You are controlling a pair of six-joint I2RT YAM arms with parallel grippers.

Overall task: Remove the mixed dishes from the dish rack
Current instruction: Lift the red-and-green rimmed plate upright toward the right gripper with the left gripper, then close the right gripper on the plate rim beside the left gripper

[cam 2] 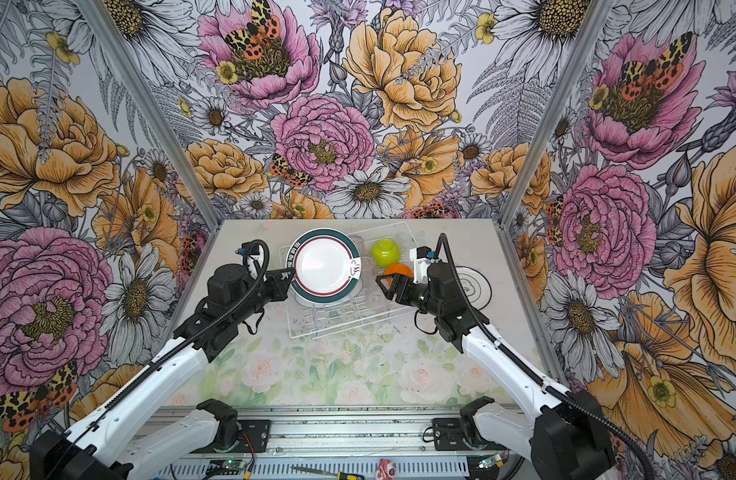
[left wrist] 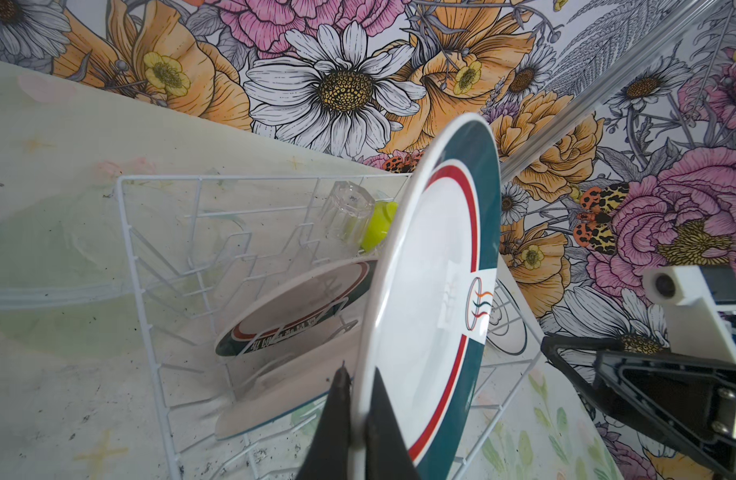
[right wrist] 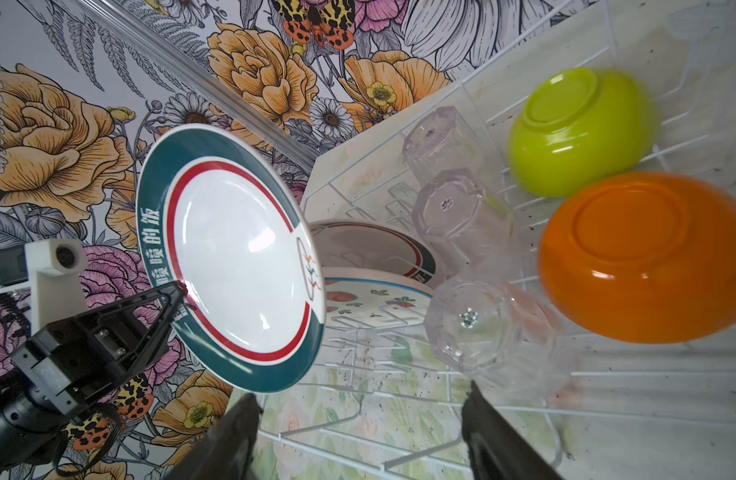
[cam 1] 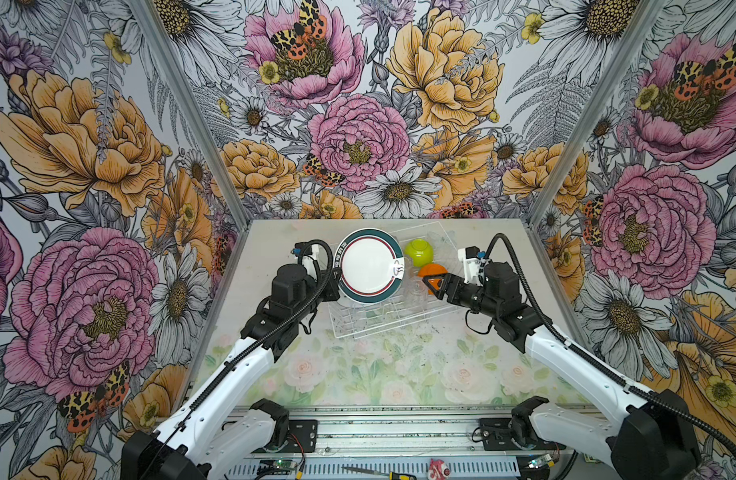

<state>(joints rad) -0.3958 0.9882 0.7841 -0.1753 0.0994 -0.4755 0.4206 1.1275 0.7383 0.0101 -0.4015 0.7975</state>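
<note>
I have the left gripper [left wrist: 359, 382] pinching a white plate [cam 1: 368, 266] by its teal-and-red rim, tilted above the dish rack's [cam 1: 382, 324] left half, right gripper [cam 1: 433, 286] spread wide, empty, beside clear tumblers [right wrist: 478, 324], lime-green bowl [right wrist: 578, 129], orange bowl [right wrist: 649, 257] at right.

Walls: wallpaper [cam 1: 358, 137] of big pink, orange and white flowers, behind and beside the table [cam 1: 378, 374].
Table: pale top printed with faint roses, with dark specks.
Posts [cam 1: 183, 104]: grey metal, rising from the table's far corners.
Rail [cam 1: 391, 430]: metal, along the table's near edge.
Light: bright, even.
</note>
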